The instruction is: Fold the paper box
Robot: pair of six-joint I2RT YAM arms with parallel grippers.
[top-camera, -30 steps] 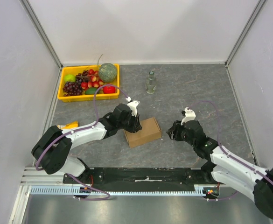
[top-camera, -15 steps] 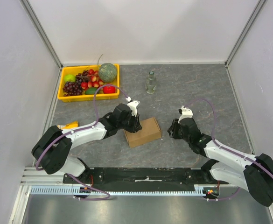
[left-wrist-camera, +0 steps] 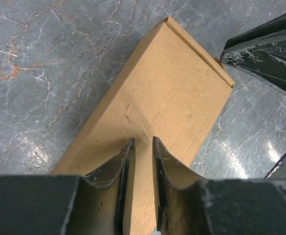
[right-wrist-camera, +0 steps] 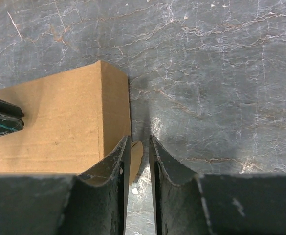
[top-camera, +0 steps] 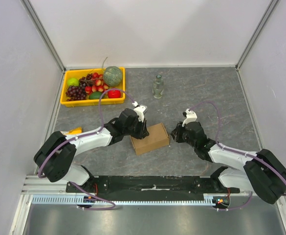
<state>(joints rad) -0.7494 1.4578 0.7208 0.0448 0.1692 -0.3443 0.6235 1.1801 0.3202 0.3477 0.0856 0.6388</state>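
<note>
On the grey table (top-camera: pixel 209 93), a yellow tray (top-camera: pixel 91 102) of fruit sits at the far left corner. Nearer the middle, the left gripper (left-wrist-camera: pixel 143 143) rests its fingertips on the top face of the paper box (top-camera: pixel 151 138), its jaws a thin slit apart with nothing between them. The box lies closed and flat at the table's centre, between the two arms. At its right end the right gripper (right-wrist-camera: pixel 139 139) has its jaws narrowed around a small cardboard tab (right-wrist-camera: pixel 136 155) sticking out by the box's side; whether they already pinch it I cannot tell. A glass bottle (top-camera: pixel 157 87) stands upright farther back.
</note>
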